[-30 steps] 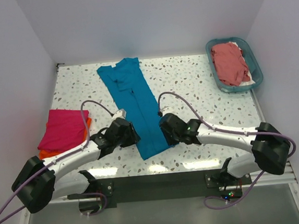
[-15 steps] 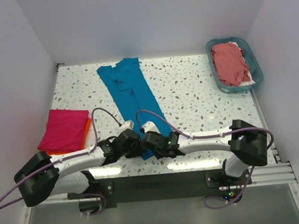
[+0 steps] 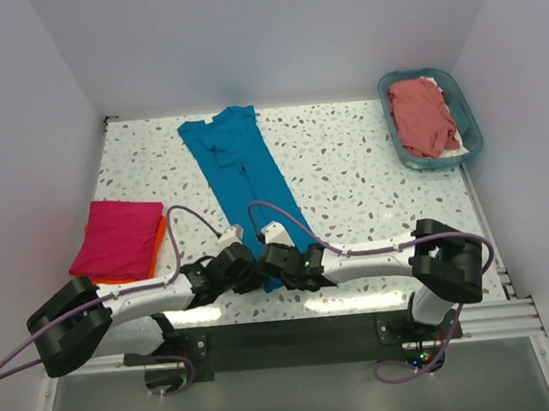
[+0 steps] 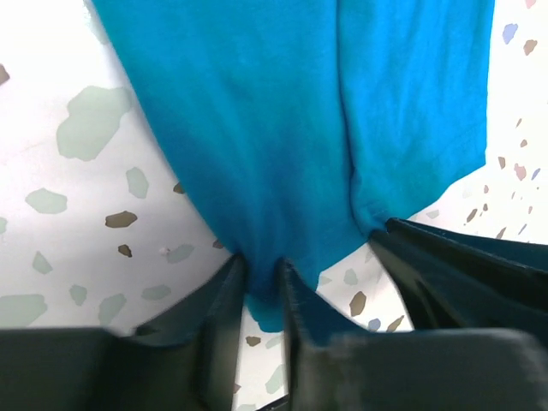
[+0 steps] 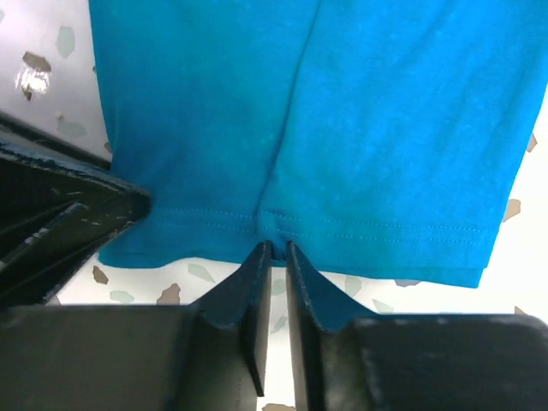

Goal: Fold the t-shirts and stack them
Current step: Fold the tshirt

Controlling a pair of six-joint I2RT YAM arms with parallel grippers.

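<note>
The teal t-shirt (image 3: 243,170) lies folded into a long strip running from the table's back down to the near edge. Both grippers meet at its near hem. My left gripper (image 3: 246,271) is shut on the hem's left corner; in the left wrist view its jaws (image 4: 261,276) pinch teal cloth (image 4: 282,111). My right gripper (image 3: 272,263) is shut on the hem just beside it; in the right wrist view its tips (image 5: 276,250) nip the stitched edge (image 5: 360,231). A folded pink t-shirt (image 3: 119,236) lies on an orange one (image 3: 117,276) at the left. A salmon-red t-shirt (image 3: 422,116) fills the basket.
The teal plastic basket (image 3: 467,116) stands at the back right corner. White walls close the table on three sides. The two wrists sit almost touching near the front edge; the right gripper's body (image 4: 467,270) shows in the left wrist view.
Both arms swung in from the strip's sides to its near hem. Both grippers then closed on the teal cloth.
</note>
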